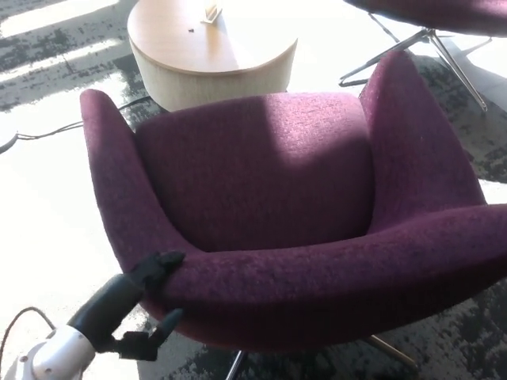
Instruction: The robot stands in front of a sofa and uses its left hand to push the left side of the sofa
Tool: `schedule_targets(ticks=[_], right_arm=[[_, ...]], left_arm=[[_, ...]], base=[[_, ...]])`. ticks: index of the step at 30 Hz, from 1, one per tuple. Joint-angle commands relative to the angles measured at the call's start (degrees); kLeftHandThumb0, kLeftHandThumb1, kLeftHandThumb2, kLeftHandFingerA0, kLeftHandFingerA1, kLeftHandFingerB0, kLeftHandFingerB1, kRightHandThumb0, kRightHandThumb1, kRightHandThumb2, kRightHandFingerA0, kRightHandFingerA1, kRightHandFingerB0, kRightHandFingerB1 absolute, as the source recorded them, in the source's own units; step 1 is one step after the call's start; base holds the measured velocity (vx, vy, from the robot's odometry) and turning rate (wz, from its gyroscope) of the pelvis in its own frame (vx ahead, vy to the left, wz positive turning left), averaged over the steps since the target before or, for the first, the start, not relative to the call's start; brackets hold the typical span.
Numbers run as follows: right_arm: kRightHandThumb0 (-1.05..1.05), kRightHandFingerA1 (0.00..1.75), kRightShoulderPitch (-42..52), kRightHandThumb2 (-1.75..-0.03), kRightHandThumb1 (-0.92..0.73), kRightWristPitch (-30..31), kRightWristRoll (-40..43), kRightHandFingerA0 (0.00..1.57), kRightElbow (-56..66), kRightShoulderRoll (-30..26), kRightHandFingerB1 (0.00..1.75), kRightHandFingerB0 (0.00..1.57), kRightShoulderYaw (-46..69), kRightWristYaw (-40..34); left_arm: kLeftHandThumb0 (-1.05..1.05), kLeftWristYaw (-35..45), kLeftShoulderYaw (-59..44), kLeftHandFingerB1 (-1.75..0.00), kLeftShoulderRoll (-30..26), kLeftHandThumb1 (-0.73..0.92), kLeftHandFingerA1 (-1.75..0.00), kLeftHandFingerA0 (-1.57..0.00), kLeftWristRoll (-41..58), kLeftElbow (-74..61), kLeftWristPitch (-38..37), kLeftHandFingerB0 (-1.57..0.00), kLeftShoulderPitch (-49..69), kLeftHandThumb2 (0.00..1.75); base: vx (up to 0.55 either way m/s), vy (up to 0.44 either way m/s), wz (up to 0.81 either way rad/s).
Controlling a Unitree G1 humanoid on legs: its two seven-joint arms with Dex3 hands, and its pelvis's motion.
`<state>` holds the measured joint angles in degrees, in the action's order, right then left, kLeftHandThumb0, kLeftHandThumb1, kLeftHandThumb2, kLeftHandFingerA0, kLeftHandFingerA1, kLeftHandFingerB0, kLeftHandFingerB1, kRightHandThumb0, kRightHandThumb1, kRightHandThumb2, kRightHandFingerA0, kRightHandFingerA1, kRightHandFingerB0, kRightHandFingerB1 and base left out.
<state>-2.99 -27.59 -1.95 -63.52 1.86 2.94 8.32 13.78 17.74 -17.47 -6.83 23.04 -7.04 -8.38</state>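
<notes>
Left hand [135, 305] is pressing against the sofa's [285, 214] left rear corner, fingers spread wide, holding nothing. Purple sofa is filling the middle of the view, its seat facing the round table [210, 55] just beyond it.

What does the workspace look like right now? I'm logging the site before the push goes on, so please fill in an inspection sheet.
Surface: patchy grey floor, strong sunlight across its left part.
Job's things: purple sofa, angled in view, its metal legs showing beneath.
Clutter: round wooden table behind the sofa, small object on top.
Hands: left robot hand pressed on the sofa's left corner, fingers spread; right not in view.
Cables: dark cable on the floor at left.
Surroundings: second chair's metal legs at top right.
</notes>
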Motion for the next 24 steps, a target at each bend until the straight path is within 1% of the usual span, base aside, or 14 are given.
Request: schedule_targets(ticks=[1, 5, 6, 9, 10, 14, 15, 16, 17, 18, 19, 20, 23, 24], right_arm=[[-0.69, 0.35, -0.53, -0.63, -0.75, 0.24, 0.8, 0.48, 0.01, -0.17, 0.33, 0.4, 0.35, 0.09], [-0.68, 0.35, -0.53, -0.64, -0.76, -0.02, 0.26, 0.49, 0.18, -0.23, 0.33, 0.42, -0.04, -0.48], [-0.68, 0.36, -0.27, -0.64, -0.76, -0.33, 0.06, 0.51, 0.39, -0.38, 0.33, 0.42, -0.14, -0.85], [-0.69, 0.37, -0.71, -0.64, -0.76, -0.02, 0.6, 0.53, 0.07, -0.18, 0.34, 0.42, 0.23, -0.62], [-0.69, 0.37, -0.85, -0.64, -0.75, 0.01, 0.7, 0.53, -0.05, -0.08, 0.34, 0.43, 0.31, -0.6], [-0.69, 0.37, -0.34, -0.64, -0.77, -0.54, -0.33, 0.55, -0.26, -0.12, 0.34, 0.44, -0.45, -1.11], [-0.7, 0.37, -0.4, -0.64, -0.77, -0.38, -0.54, 0.56, -0.05, -0.14, 0.34, 0.44, -0.76, -1.11], [-0.7, 0.52, -0.64, -0.96, -0.63, -0.29, -1.63, 0.46, -0.05, -0.54, 0.48, 0.35, -1.65, -1.64], [-0.71, 0.52, -0.67, -0.97, -0.63, -0.2, -1.58, 0.46, 0.05, -0.58, 0.48, 0.35, -1.68, -1.71], [-0.73, 0.37, -0.61, -0.65, -0.77, -0.32, -1.53, 0.55, 0.14, -0.65, 0.33, 0.41, -1.79, -1.82], [-0.73, 0.37, -0.52, -0.65, -0.77, -0.55, -1.59, 0.55, 0.2, -0.76, 0.33, 0.41, -1.95, -1.97], [-0.73, 0.37, -0.55, -0.64, -0.76, -0.62, -1.46, 0.55, 0.21, -0.75, 0.33, 0.4, -1.92, -1.95], [-0.73, 0.37, -0.65, -0.64, -0.76, -0.72, -1.27, 0.55, 0.24, -0.73, 0.33, 0.4, -1.9, -1.97], [-0.69, 0.39, -0.53, -0.65, -0.77, -0.18, -0.72, 0.57, 0.63, -0.57, 0.32, 0.36, -1.63, -1.46]], left_arm=[[-0.85, 4.72, 4.47, -0.29, 3.97, 0.92, -0.28, -0.09, -1.11, -3.02, 4.89, -0.17, 0.36, 0.79], [-0.91, 4.43, 6.09, -0.3, 5.15, 0.92, -0.29, -0.1, -1.48, -4.22, 6.51, -0.19, 0.2, 0.78], [-0.85, 5.35, 8.38, -0.4, 5.06, 0.87, -0.35, -0.01, -3.15, -4.63, 4.98, -0.15, -0.52, 1.21], [-0.8, 5.46, 9.81, -0.41, 5.37, 0.84, -0.35, 0.0, -3.46, -5.34, 5.75, -0.16, -1.18, 1.2], [-0.86, 5.41, 10.26, -0.3, 5.72, 0.92, -0.29, -0.07, -3.42, -5.7, 6.22, -0.15, -1.42, 0.88], [-0.72, 4.91, 12.14, -0.45, 8.86, 0.76, -0.4, 0.0, -2.81, -8.28, 9.8, -0.15, -1.25, 1.14], [-0.82, 4.42, 12.27, -0.29, 10.88, 0.92, -0.26, -0.09, -2.18, -7.91, 11.75, -0.18, -1.61, 0.74], [-0.35, 4.34, 14.72, -0.46, 12.13, 0.52, -0.47, -0.01, -4.89, -5.5, 9.75, 0.0, -3.96, 1.13], [-0.35, 4.35, 15.43, -0.46, 12.84, 0.52, -0.47, 0.0, -5.48, -4.67, 9.33, 0.0, -4.62, 1.13], [-0.35, 4.05, 15.88, -0.46, 13.62, 0.52, -0.47, 0.0, -5.6, -3.72, 8.89, 0.0, -5.06, 1.13], [-0.35, 3.65, 16.18, -0.46, 14.47, 0.52, -0.47, 0.0, -5.71, -2.66, 8.32, 0.0, -5.39, 1.13], [-0.84, 3.9, 16.68, -0.28, 14.66, 0.92, -0.29, -0.14, -6.15, -2.8, 9.38, -0.15, -5.71, 0.75], [-0.84, 4.19, 17.46, -0.28, 14.97, 0.92, -0.29, -0.14, -6.78, -2.88, 11.04, -0.15, -6.33, 0.75], [-0.88, 4.56, 18.85, -0.38, 15.67, 0.9, -0.38, -0.04, -7.54, -1.74, 8.89, -0.05, -7.46, 1.21]], base=[[0.0, 0.0, 0.0], [0.0, 0.0, 0.0], [0.0, 0.0, 0.0], [0.0, 0.0, 0.0], [0.0, 0.0, 0.0], [0.0, 0.0, 0.0], [0.0, 0.0, 0.0], [0.0, 0.0, 0.0], [-0.01, -0.004, 0.07], [0.0, 0.0, 0.0], [0.0, 0.0, 0.0], [0.0, 0.0, 0.0], [0.0, 0.0, 0.0], [0.0, 0.0, 0.0]])
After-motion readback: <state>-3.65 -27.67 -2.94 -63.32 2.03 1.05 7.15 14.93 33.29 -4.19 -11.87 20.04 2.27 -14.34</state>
